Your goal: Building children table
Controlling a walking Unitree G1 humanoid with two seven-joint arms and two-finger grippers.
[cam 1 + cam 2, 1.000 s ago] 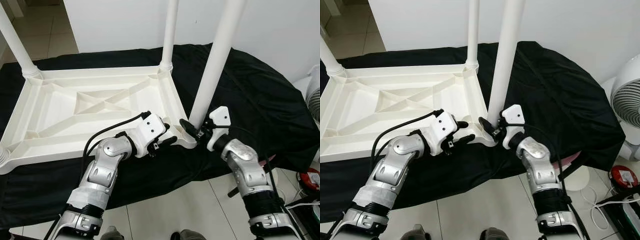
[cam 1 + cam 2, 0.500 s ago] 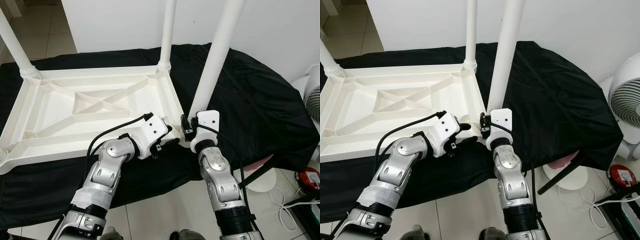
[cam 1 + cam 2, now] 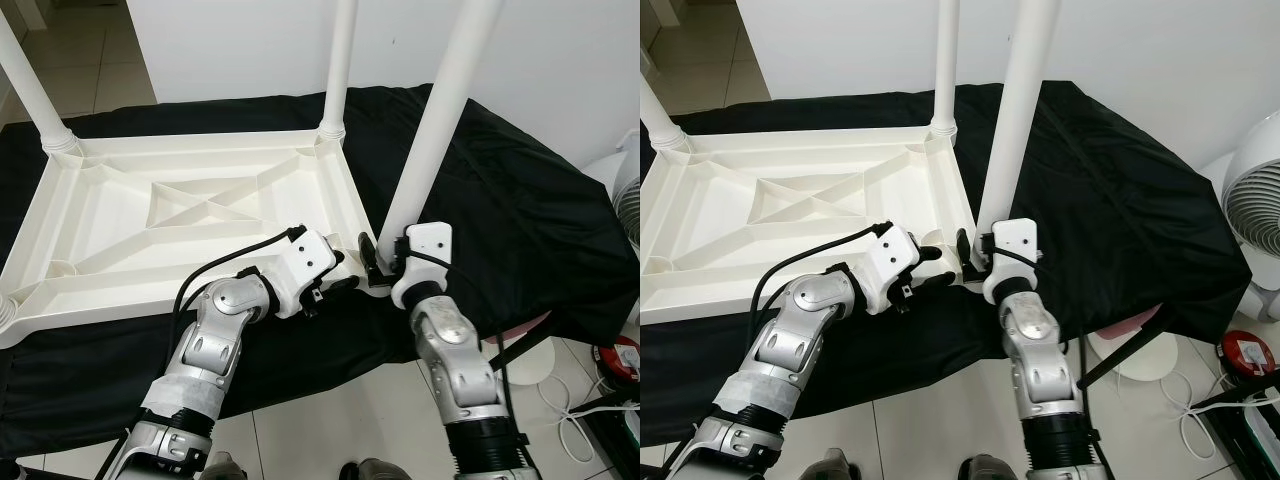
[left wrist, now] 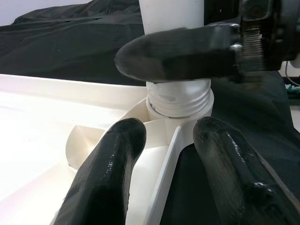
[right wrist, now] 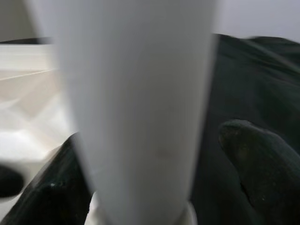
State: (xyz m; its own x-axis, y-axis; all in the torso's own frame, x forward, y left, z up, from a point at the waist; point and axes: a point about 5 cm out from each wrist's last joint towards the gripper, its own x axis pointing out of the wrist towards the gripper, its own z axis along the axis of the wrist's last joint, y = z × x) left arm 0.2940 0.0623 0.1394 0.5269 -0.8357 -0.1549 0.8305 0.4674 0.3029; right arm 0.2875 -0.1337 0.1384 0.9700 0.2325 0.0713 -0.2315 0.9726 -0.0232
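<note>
We see a white plastic children's table top [image 3: 180,215] lying upside down on a bench covered with a black cloth [image 3: 520,210]. It fills the left and middle of the head views, and its ribbed underside faces up. A white leg [image 3: 338,70] stands upright in the far right corner, and another leg [image 3: 30,90] stands at the upper left of the frame.

At the near right corner, a third white leg [image 3: 440,110] rises toward the upper right of the frame, and its threaded end [image 4: 178,98] sits in the corner socket of the table top. Our right hand [image 3: 385,270] is at the base of this leg. In the right wrist view its two black fingers [image 5: 262,159] stand apart with the leg between them; whether they press on the leg we cannot tell.

Our left hand [image 3: 340,282] is at the same corner, just left of the right hand. In the left wrist view its fingers [image 4: 110,173] are apart, one on each side of the table top's edge rib, just below the threaded end.

A white fan [image 3: 1252,200] stands at the right edge of the frame, and white floor tiles [image 3: 330,440] lie below the bench.
</note>
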